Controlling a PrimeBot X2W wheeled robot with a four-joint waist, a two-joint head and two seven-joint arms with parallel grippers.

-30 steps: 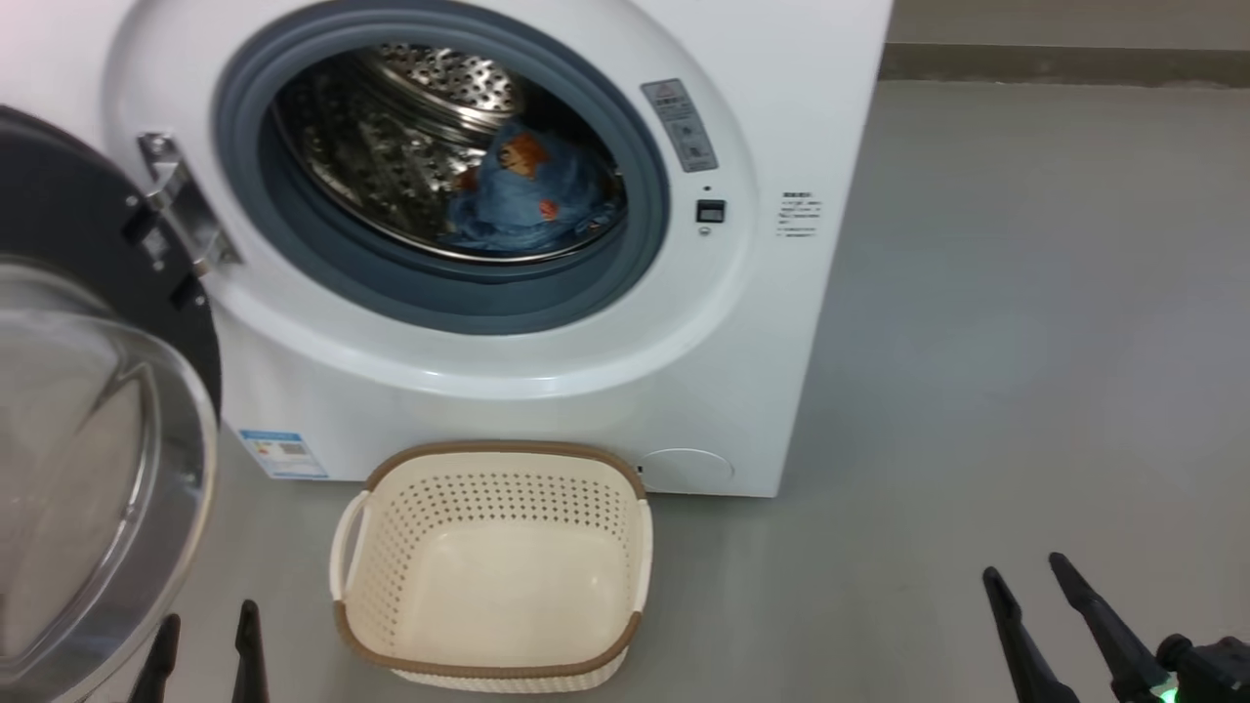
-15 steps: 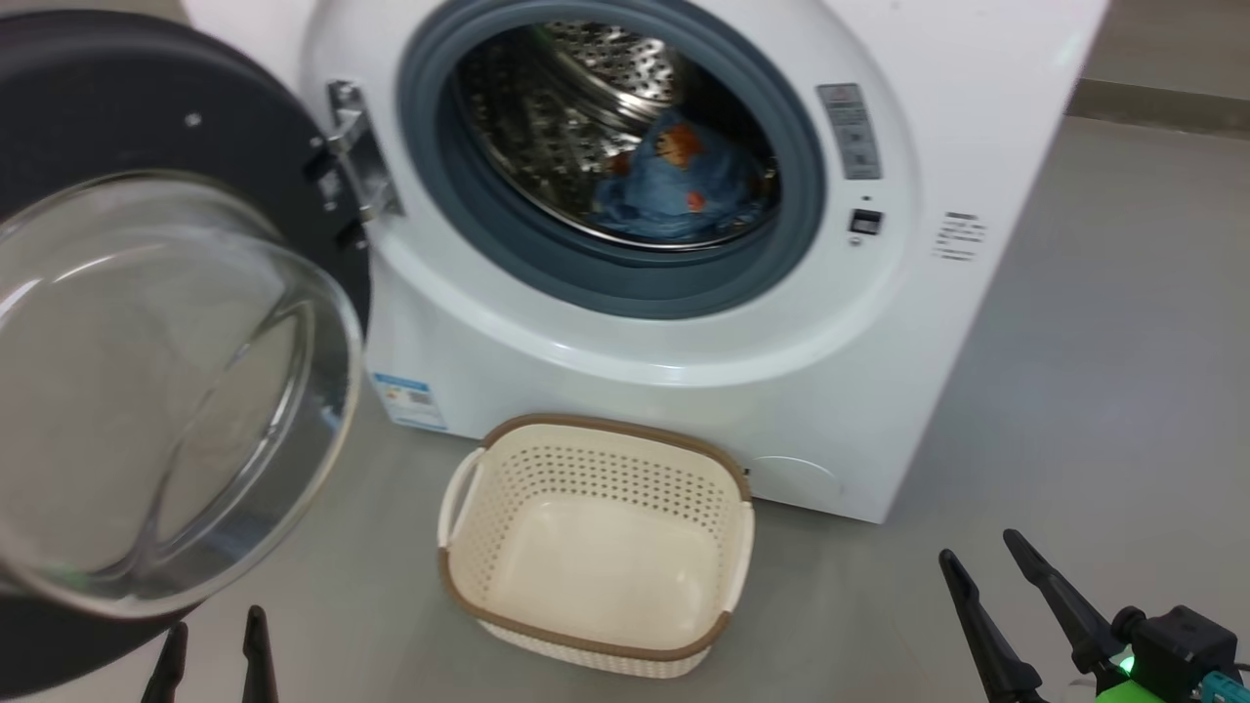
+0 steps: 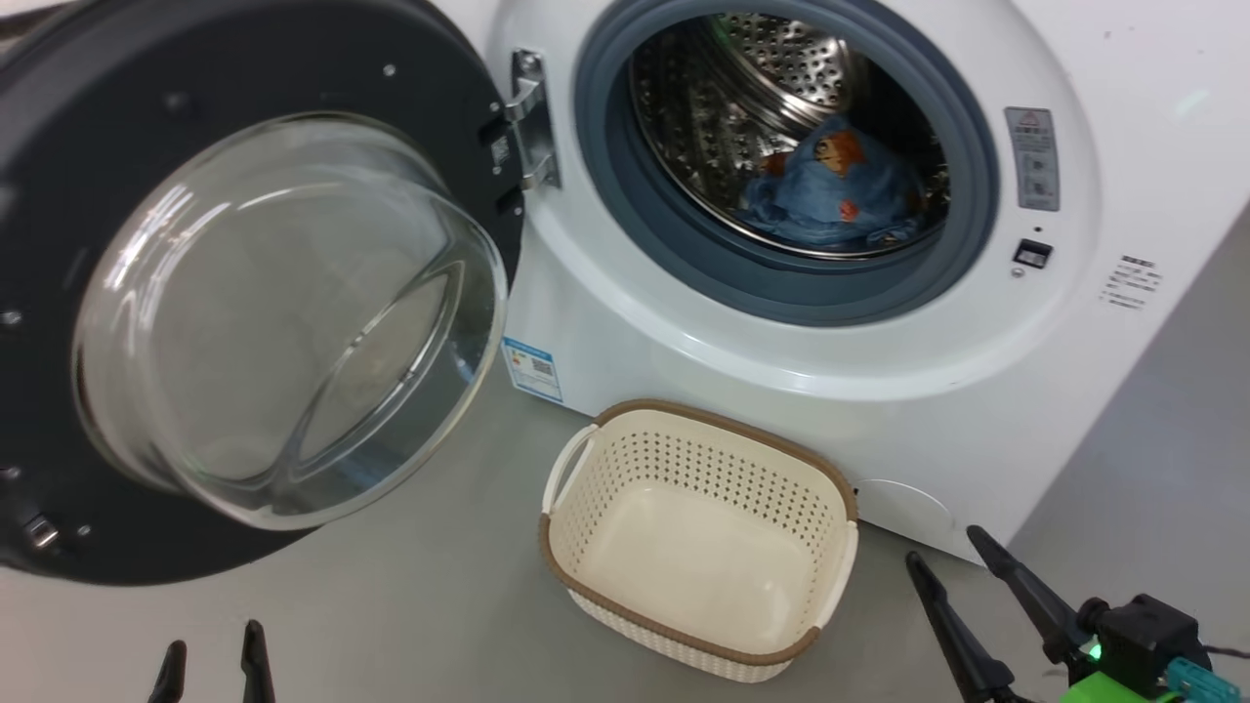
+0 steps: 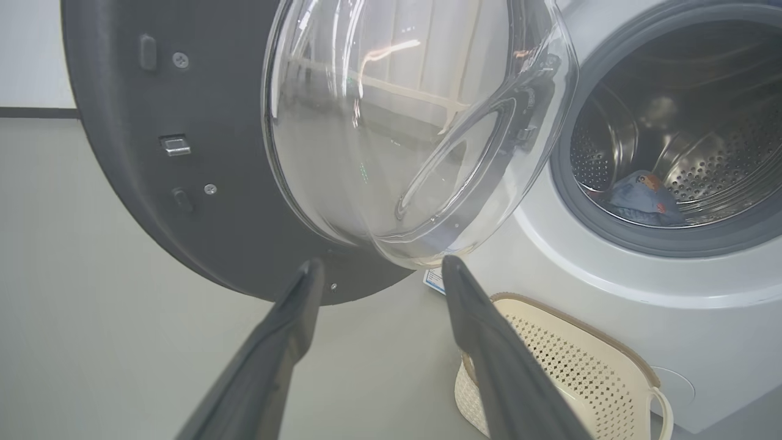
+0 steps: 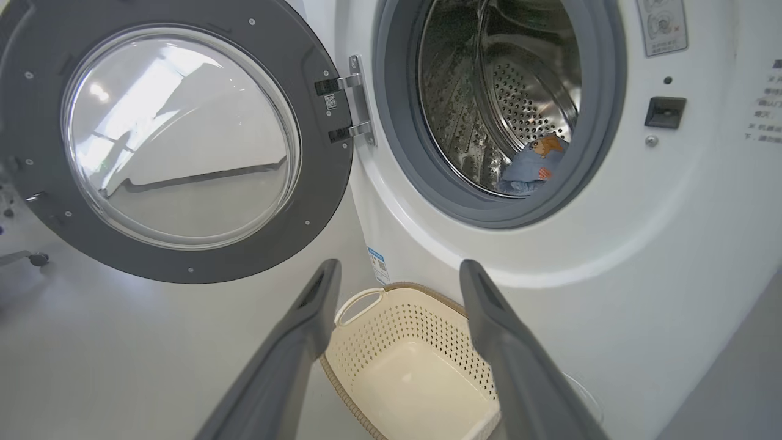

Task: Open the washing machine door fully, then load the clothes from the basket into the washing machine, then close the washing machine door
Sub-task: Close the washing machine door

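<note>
Camera swung left; left fingers (image 4: 269,360) and right fingers (image 5: 510,366) gape empty, clear of door (image 3: 244,59) rim and basket (image 3: 703,469).

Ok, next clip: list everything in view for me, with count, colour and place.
washing machine: 1, white, ahead
washing machine door: 1, black with clear glass bowl, open, left of the drum
clothes: one bundle, light blue, in the drum
basket: 1, cream, brown rim, empty, on floor before the machine
label sticker: 1, blue, low on machine front
left pincer: 1, dark, open, lower left
right pincer: 1, dark, open, lower right
</note>
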